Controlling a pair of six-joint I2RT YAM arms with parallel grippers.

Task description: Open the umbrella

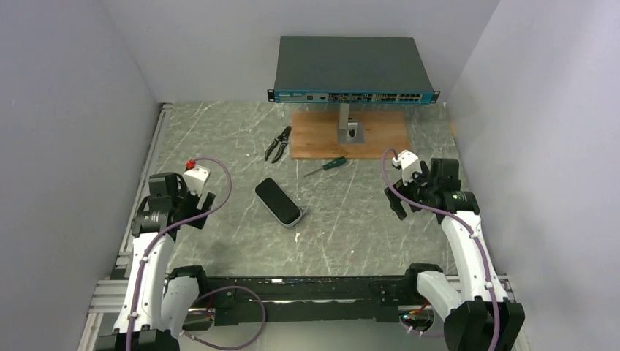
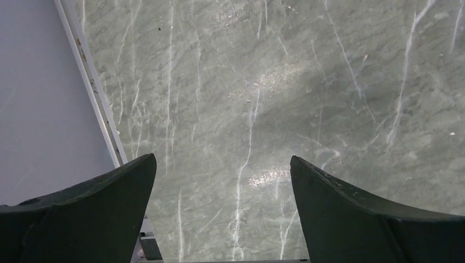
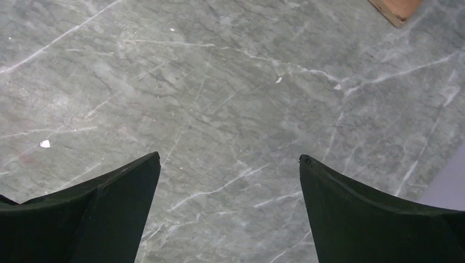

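The umbrella (image 1: 278, 201) lies folded on the marble table as a black oblong with a pale-blue end toward the near right. It shows only in the top view, in the middle between the arms. My left gripper (image 1: 196, 207) is open and empty well to its left; in the left wrist view (image 2: 222, 164) only bare marble lies between the fingers. My right gripper (image 1: 401, 201) is open and empty well to the umbrella's right; in the right wrist view (image 3: 229, 159) it also frames only marble.
Black-handled pliers (image 1: 277, 143) and a green-handled screwdriver (image 1: 327, 166) lie behind the umbrella. A wooden board (image 1: 322, 135) carries a stand holding a network switch (image 1: 351, 69) at the back. Grey walls close in left, right and behind.
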